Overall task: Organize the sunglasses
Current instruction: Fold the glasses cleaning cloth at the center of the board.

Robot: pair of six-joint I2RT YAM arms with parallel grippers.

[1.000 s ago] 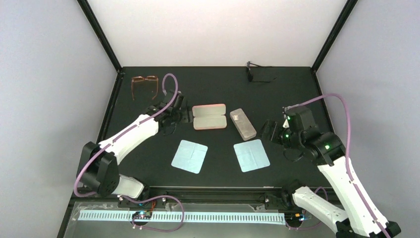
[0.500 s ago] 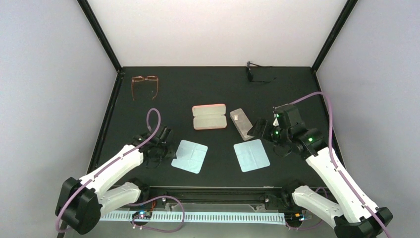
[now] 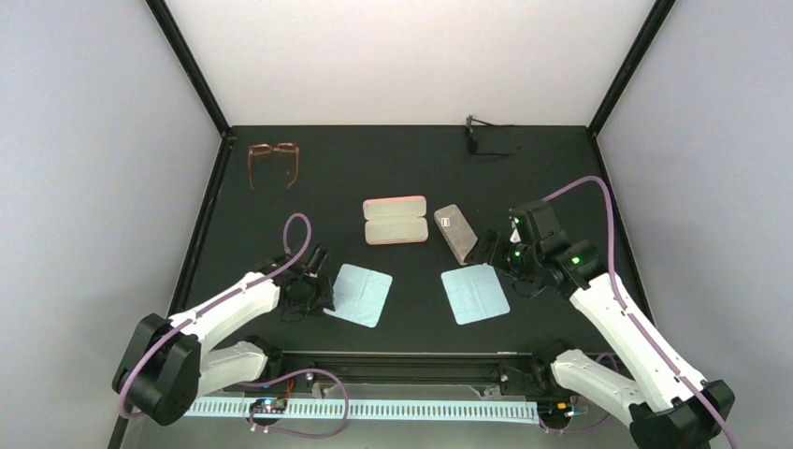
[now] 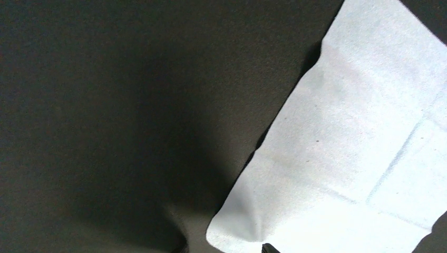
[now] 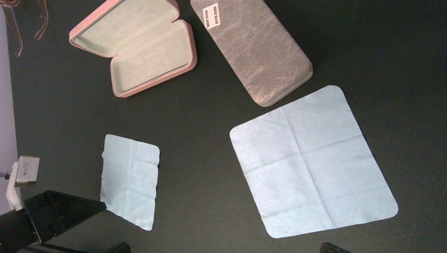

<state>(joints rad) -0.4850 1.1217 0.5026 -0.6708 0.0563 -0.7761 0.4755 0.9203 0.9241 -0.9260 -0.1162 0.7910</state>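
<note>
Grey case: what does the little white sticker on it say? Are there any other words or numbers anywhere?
White label on the grey case: two short lines of dark print, too blurred to read in the right wrist view and too small in the top view.
Apart from small dark print on the left arm's silver camera, nothing else in any view shows words, numbers or signs.

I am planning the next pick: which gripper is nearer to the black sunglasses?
Right. The right gripper is beside the grey case, straight nearward from the black sunglasses at the far edge. The left gripper is at the left cloth, much farther off to the left.
</note>
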